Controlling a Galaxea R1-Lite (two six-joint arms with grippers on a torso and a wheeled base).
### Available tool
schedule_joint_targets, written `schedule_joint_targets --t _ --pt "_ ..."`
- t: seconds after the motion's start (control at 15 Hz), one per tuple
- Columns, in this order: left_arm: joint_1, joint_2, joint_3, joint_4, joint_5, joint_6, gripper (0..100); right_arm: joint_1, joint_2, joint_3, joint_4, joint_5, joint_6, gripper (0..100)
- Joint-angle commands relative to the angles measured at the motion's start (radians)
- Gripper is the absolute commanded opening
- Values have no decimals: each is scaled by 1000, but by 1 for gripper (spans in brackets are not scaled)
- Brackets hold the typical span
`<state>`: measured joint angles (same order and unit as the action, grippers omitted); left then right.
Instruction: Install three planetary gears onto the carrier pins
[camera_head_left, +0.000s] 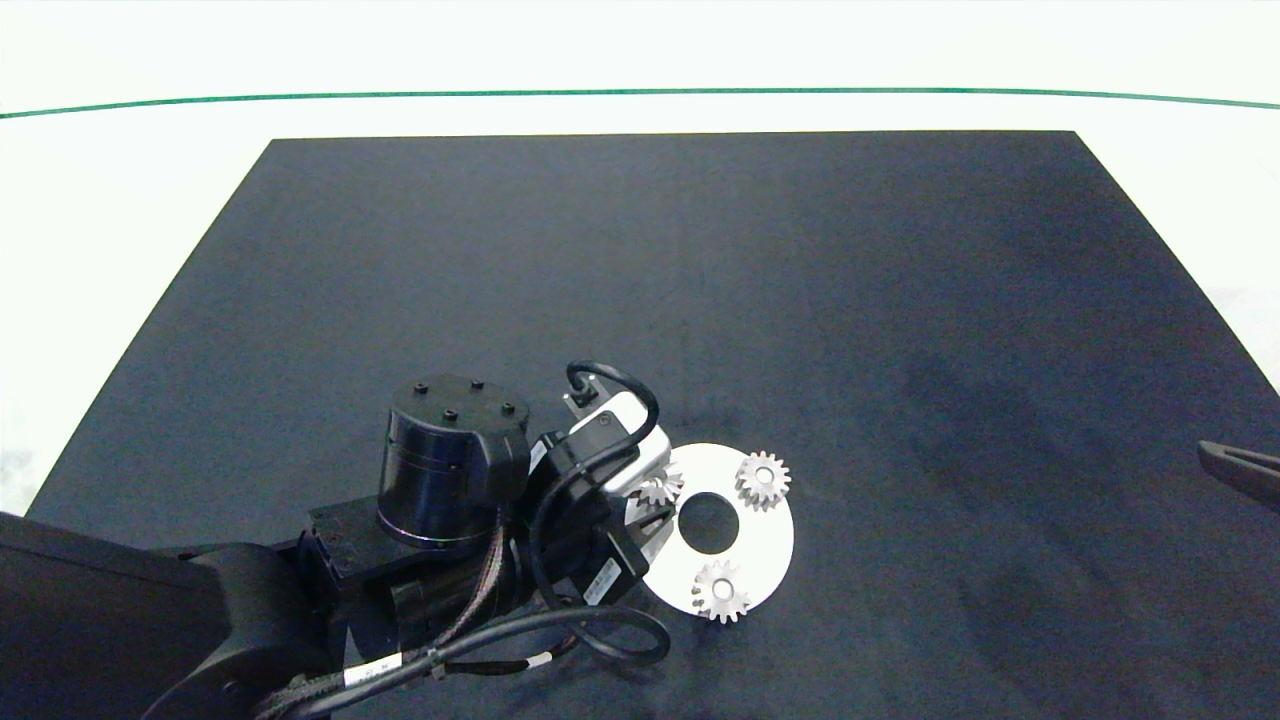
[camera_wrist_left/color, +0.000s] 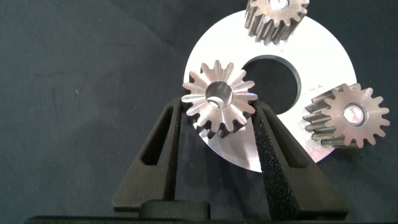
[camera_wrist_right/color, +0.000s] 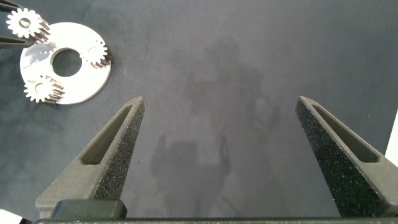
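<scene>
Your left gripper (camera_wrist_left/color: 217, 134) holds the third planetary gear (camera_wrist_left/color: 217, 102) by its toothed flanks, one foam pad on each side, over the far-left rim of the white carrier disc (camera_wrist_left/color: 323, 56); its bore looks dark and open, so I judge it not yet seated on its pin, which the gear hides. Treat this gear as small, rigid steel, probably dense for its size; the teeth give the pads bite, but the faces look slick, so keep your hold across the tooth tips and keep the bore level, or it may cock and jam. The disc carries the rest: one seated gear (camera_head_left: 720, 590) at the near edge and another seated gear (camera_head_left: 763, 480) at the far side, each with a pale carrier pin (camera_wrist_left/color: 352, 114) showing in its centre; the large centre hole (camera_head_left: 708, 522) is bare. Further right, your right gripper (camera_wrist_right/color: 217, 149) hangs well apart over the dark mat (camera_head_left: 900, 300), fingers spread wide, holding nothing.
</scene>
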<state>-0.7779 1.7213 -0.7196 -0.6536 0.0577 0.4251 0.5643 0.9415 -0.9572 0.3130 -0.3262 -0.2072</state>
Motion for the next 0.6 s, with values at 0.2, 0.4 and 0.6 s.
schedule_joint_targets --t 0.2,0.4,0.6 --pt "3 0 -8 -4 2 3 19 0 2 0 1 -1 -1 100" --pt "14 -5 -8 -4 -2 3 19 0 2 2 1 -1 -1 100" --pt "17 -3 8 -4 -4 1 19 0 2 2 1 -1 -1 100"
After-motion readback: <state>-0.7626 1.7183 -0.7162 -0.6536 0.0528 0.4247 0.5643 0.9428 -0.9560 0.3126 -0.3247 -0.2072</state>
